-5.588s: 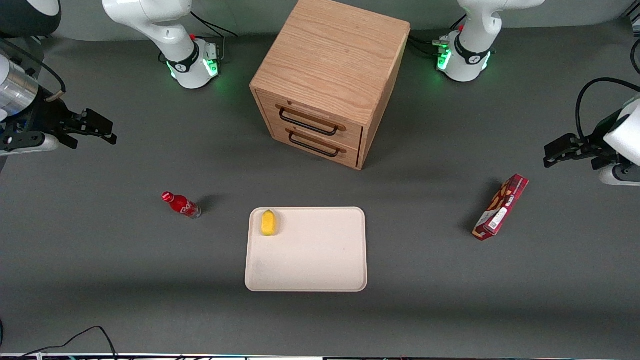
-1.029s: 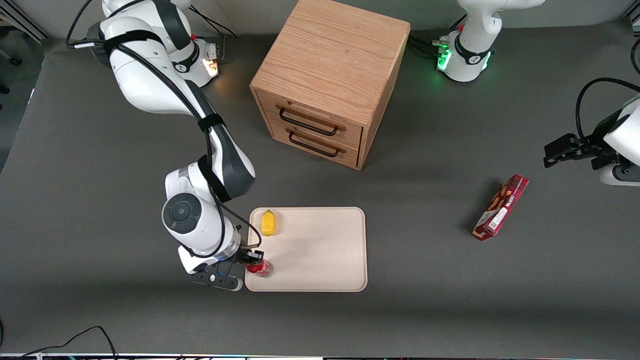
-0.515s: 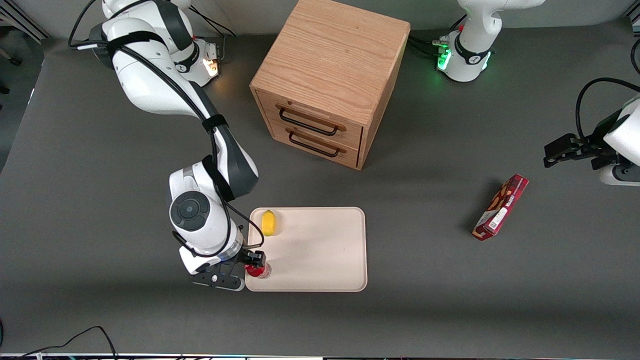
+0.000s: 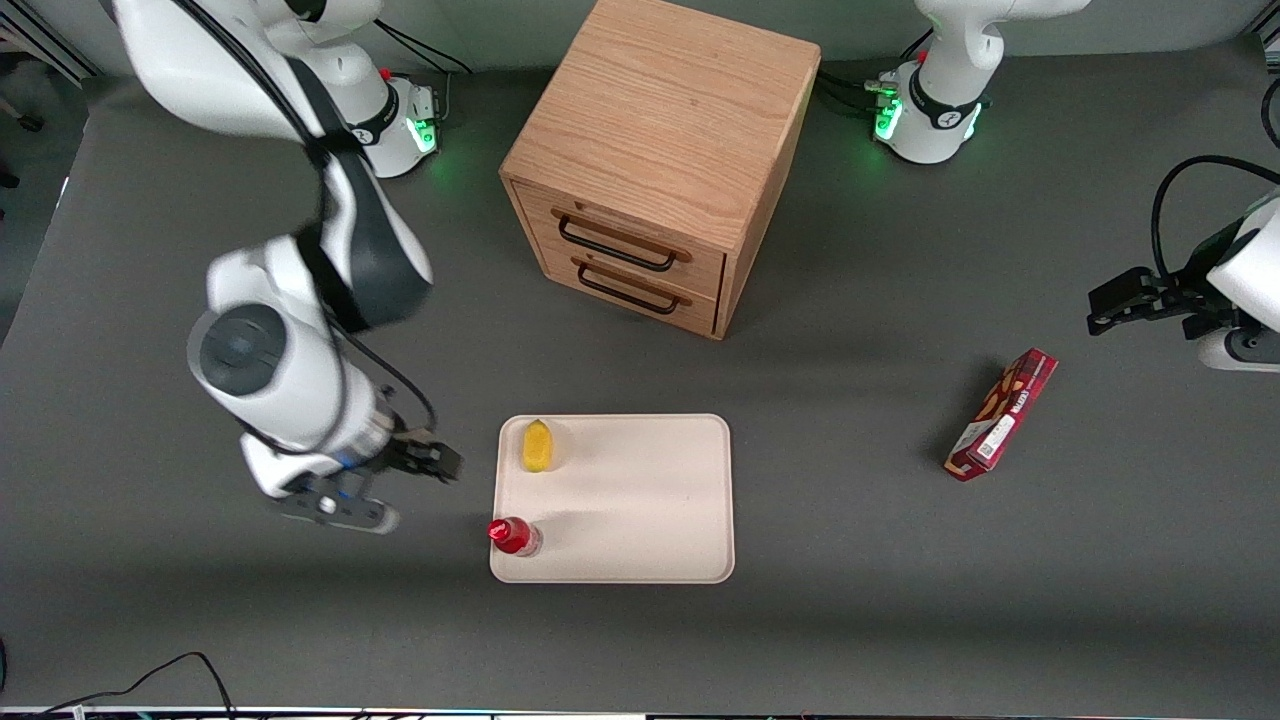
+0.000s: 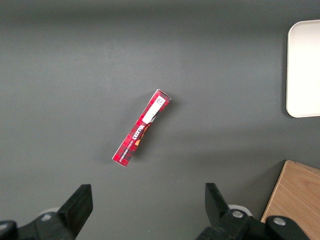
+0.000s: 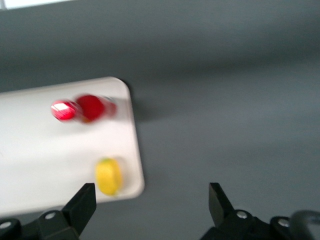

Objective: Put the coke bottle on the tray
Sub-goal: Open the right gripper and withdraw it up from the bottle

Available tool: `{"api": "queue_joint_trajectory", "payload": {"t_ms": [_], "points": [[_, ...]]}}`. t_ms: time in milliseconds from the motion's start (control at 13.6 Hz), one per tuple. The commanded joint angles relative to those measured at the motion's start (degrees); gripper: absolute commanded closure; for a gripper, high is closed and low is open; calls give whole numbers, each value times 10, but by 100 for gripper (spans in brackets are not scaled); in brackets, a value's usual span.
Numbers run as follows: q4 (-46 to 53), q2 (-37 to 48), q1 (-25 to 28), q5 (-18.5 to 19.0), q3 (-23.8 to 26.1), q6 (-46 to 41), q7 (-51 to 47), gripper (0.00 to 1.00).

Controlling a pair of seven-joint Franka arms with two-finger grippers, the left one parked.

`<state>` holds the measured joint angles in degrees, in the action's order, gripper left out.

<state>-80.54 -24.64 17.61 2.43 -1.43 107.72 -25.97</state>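
The coke bottle (image 4: 514,536) stands upright on the beige tray (image 4: 640,500), in the tray's corner nearest the front camera at the working arm's end. It is a small red bottle with a red cap, and it also shows in the right wrist view (image 6: 85,108). My right gripper (image 4: 425,468) is open and empty. It hangs above the bare table beside the tray, apart from the bottle and a little farther from the front camera. In the right wrist view the gripper (image 6: 151,207) has its fingers spread wide over grey table, beside the tray's edge (image 6: 132,150).
A small yellow object (image 4: 537,446) lies on the tray in the corner nearest the cabinet. The wooden two-drawer cabinet (image 4: 660,160) stands farther from the camera than the tray. A red snack box (image 4: 1002,414) lies toward the parked arm's end.
The gripper has let go of the bottle, risen and pulled away from the tray toward the working arm's end. The bottle stays standing on the tray's corner.
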Motion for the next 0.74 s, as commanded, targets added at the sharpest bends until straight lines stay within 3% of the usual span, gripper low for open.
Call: {"api": "queue_joint_trajectory", "payload": {"t_ms": [0,147,294,662], "points": [[-220,200,-55,-6,13,17,98,0],[-259,280,-101,-28,13,-42,202,0],[-261,324,-123,-30,10,-81,221,0],[-176,305,-128,-31,6,-147,218,0]]}}
